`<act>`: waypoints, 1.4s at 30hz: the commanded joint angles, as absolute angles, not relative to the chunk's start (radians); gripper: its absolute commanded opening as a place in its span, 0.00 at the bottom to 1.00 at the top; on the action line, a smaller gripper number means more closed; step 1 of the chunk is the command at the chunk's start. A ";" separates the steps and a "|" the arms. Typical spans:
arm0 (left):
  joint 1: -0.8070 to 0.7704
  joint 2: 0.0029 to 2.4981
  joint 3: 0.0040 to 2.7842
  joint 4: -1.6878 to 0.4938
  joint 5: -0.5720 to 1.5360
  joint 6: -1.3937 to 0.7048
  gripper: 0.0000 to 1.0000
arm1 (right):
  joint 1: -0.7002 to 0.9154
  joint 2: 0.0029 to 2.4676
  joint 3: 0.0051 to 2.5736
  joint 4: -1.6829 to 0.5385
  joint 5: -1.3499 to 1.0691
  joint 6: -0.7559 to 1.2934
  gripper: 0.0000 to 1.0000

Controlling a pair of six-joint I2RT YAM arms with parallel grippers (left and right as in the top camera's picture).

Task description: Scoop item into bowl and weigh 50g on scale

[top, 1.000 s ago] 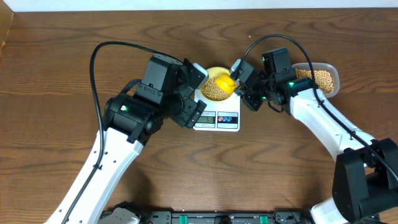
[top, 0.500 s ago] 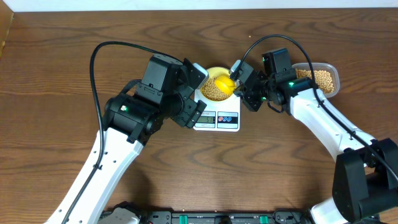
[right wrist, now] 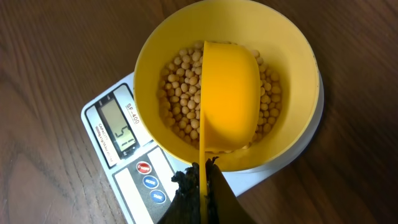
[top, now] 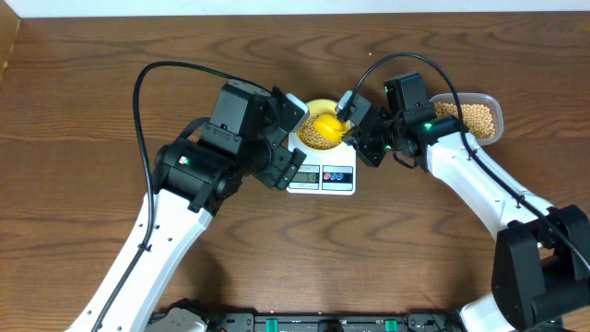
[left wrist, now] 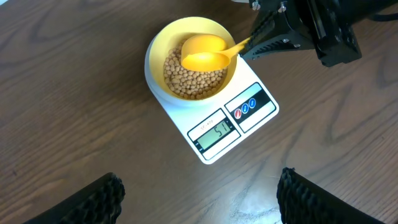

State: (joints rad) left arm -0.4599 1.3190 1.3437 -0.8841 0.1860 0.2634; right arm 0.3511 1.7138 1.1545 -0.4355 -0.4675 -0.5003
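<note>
The bowl (top: pixel 307 109) looks yellow inside and stands on the white scale (top: pixel 337 183). It holds a heap of tan beans (top: pixel 314 136). My right gripper (top: pixel 351 121) is shut on the handle of a yellow scoop (top: pixel 327 123), whose cup is tipped over the beans inside the bowl. In the right wrist view the scoop (right wrist: pixel 230 93) covers part of the beans (right wrist: pixel 180 93), with the gripper (right wrist: pixel 204 180) at the bowl's rim (right wrist: pixel 292 43). My left gripper (left wrist: pixel 199 199) is open and empty, just left of the scale (left wrist: pixel 249 106). The display reads 51.
A clear plastic tub (top: pixel 499 114) with more beans stands at the right, behind my right arm. The brown wooden table (top: pixel 92 111) surrounds the scale. The table's far edge runs along the top of the overhead view.
My right gripper and the scoop have shifted slightly left and farther over the bowl. The left arm has not moved.
</note>
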 commanded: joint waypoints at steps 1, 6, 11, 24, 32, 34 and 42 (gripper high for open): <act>-0.456 1.320 1.352 -0.886 0.198 0.273 0.80 | 0.361 1.704 1.165 -0.434 -0.485 -0.510 0.01; -0.456 1.320 1.352 -0.886 0.198 0.273 0.81 | 0.361 1.704 1.165 -0.430 -0.485 -0.509 0.01; -0.456 1.320 1.352 -0.886 0.198 0.273 0.81 | 0.361 1.704 1.165 -0.418 -0.522 -0.476 0.01; -0.456 1.320 1.352 -0.886 0.198 0.272 0.81 | 0.362 1.704 1.165 -0.325 -0.552 -0.457 0.01; -0.456 1.320 1.352 -0.886 0.198 0.273 0.81 | 0.362 1.704 1.165 -0.288 -0.431 -0.458 0.01; -0.456 1.320 1.352 -0.886 0.198 0.273 0.81 | 0.361 1.704 1.165 -0.288 -0.411 -0.463 0.01; -0.456 1.320 1.352 -0.886 0.198 0.273 0.81 | 0.362 1.704 1.165 -0.320 -0.410 -0.469 0.01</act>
State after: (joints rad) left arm -0.4599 1.3190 1.3441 -0.8841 0.1860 0.2634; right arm 0.3511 1.7138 1.1545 -0.3084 -0.4187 -0.4690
